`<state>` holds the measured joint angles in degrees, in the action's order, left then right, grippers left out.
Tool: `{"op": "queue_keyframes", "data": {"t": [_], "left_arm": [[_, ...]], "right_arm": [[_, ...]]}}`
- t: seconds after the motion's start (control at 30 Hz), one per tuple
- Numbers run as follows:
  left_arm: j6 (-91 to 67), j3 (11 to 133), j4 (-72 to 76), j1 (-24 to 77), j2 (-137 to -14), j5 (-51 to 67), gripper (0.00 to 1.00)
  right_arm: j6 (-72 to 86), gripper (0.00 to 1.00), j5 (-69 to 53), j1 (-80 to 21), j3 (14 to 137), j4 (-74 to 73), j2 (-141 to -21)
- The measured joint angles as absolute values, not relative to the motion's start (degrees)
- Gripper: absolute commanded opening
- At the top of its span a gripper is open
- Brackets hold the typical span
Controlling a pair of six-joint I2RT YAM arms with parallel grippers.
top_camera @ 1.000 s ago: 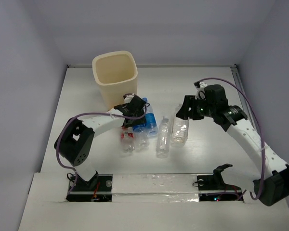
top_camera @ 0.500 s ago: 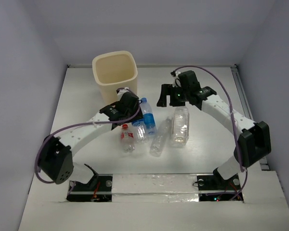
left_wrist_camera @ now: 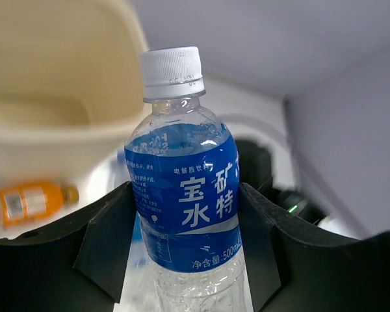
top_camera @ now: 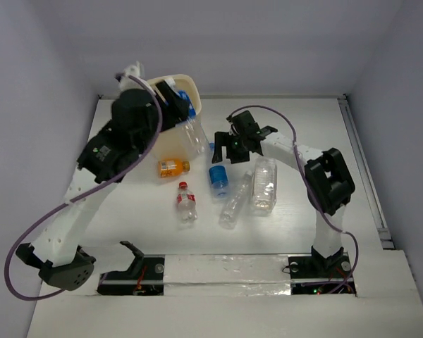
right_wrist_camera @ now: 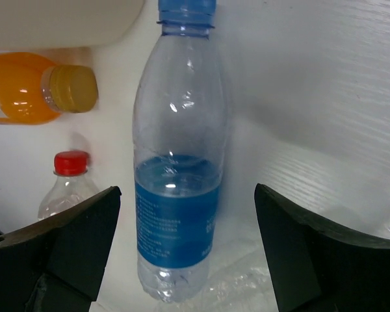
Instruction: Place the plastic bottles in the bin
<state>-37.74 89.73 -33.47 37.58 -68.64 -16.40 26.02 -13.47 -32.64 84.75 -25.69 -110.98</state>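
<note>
The clear plastic bottle with the white cap and blue label (left_wrist_camera: 182, 175) is off the counter now. It is clamped at its label between the black fingers of the left pincer (left_wrist_camera: 185, 208) and held near the right-hand rim of the cream plastic bin (left_wrist_camera: 58, 140), at the far left. Half a second ago that pincer was down among the bottles, so the lift is done and only the drop remains. In the wrist view the bin's mouth lies behind and to the left of the cap. I cannot tell whether the bottle hangs over the opening yet, and it probably needs a little more travel before it is let go.

Five bottles lie on the white counter (top_camera: 303, 141):
- a short orange bottle (top_camera: 173, 167) just near of the bin, uncovered since the left arm rose
- a small clear red-capped bottle (top_camera: 186, 204)
- a clear blue-capped bottle with a blue label (right_wrist_camera: 179, 156)
- a slim clear bottle (top_camera: 235, 203)
- a larger clear bottle with a pale label (top_camera: 264, 184)

The right pincer (right_wrist_camera: 185, 201) has swung left across the counter. Its fingers are spread wide to either side of the blue-capped bottle and touch nothing. It looks set for the next pick, which should be simple since that bottle lies apart from its neighbours.
</note>
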Motion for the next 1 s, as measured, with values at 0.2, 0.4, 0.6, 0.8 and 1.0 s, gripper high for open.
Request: {"op": "queue_keyframes", "data": {"t": [0.2, 0.4, 0.6, 0.8, 1.0], "left_arm": [[-32.0, 106.7, -31.1, 28.0, -73.2, -21.6, 0.27], [-26.9, 112.2, -28.0, 22.3, -81.4, -28.1, 0.27], [-22.6, 112.7, -24.1, 21.3, -88.7, -33.8, 0.27], [-17.8, 111.6, -17.2, 21.3, -91.8, -38.2, 0.27], [-14.5, 105.8, -8.2, 21.3, -91.9, -40.7, 0.29]], "right_arm": [[28.2, 0.86, -14.4, -33.5, 87.1, -23.9, -115.4], [30.1, 0.68, -15.2, -33.6, 88.1, -22.3, -118.4], [32.6, 0.47, -15.4, -33.8, 88.1, -20.3, -119.0], [34.1, 0.46, -12.9, -33.8, 88.1, -20.1, -116.5], [33.9, 0.46, -7.1, -33.8, 87.2, -20.3, -103.6]]}}
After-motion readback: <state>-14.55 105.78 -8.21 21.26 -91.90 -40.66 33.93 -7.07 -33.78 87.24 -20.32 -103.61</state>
